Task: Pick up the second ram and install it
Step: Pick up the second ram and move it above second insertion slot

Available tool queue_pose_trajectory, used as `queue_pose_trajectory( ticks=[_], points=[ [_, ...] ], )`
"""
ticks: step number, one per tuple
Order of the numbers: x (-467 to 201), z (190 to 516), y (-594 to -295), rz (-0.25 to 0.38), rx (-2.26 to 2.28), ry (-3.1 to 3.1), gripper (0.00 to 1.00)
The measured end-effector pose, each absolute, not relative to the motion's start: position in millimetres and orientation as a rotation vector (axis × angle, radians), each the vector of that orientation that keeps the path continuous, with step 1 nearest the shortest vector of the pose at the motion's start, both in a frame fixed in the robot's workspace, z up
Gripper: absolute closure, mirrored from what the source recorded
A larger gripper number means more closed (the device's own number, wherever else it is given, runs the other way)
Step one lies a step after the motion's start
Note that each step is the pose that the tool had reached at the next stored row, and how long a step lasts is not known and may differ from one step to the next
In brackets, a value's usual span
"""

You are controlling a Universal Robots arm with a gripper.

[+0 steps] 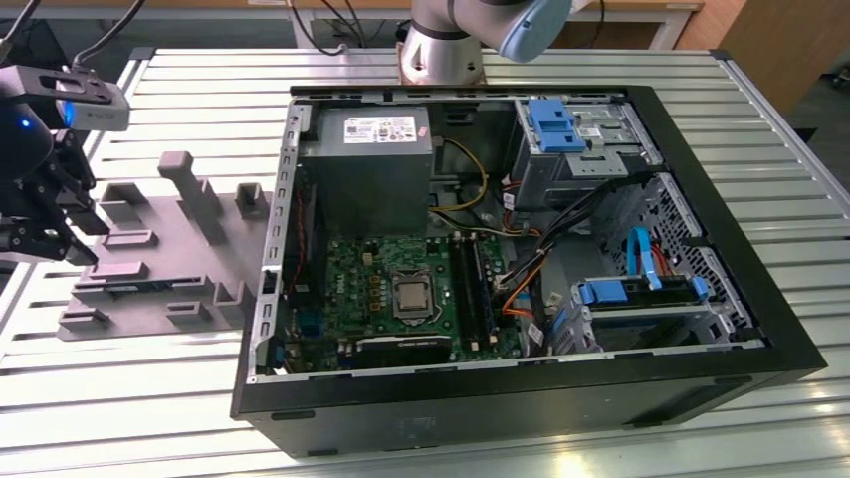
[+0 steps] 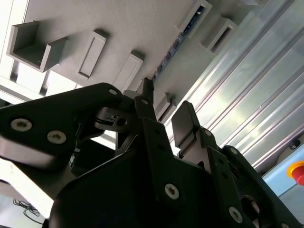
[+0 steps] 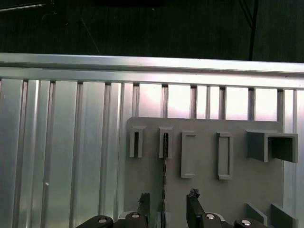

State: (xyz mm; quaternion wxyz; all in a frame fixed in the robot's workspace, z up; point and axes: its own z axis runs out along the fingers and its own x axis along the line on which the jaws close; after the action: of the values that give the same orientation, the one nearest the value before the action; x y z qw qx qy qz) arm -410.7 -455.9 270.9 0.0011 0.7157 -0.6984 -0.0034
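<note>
The second ram (image 3: 165, 161) is a thin dark stick standing on its edge in a slot of the grey plate (image 3: 206, 156). The gripper (image 3: 167, 205) hangs over it with its fingers (image 3: 192, 202) apart, one on each side, not touching. The plate lies on the metal table (image 1: 186, 90) beside the open computer case (image 1: 531, 398)

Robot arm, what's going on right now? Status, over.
Open gripper low over the grey fixture plate. The second ram stands on edge in its plate slot, between the fingers, not gripped. Nothing blocking it.
</note>
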Motion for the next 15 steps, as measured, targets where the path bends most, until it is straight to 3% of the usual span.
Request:
queue_pose_trajectory(
  ticks=[15],
  points=[
    [-411, 252, -459, -0.010, 2.247, -2.193, 0.57]
  ],
)
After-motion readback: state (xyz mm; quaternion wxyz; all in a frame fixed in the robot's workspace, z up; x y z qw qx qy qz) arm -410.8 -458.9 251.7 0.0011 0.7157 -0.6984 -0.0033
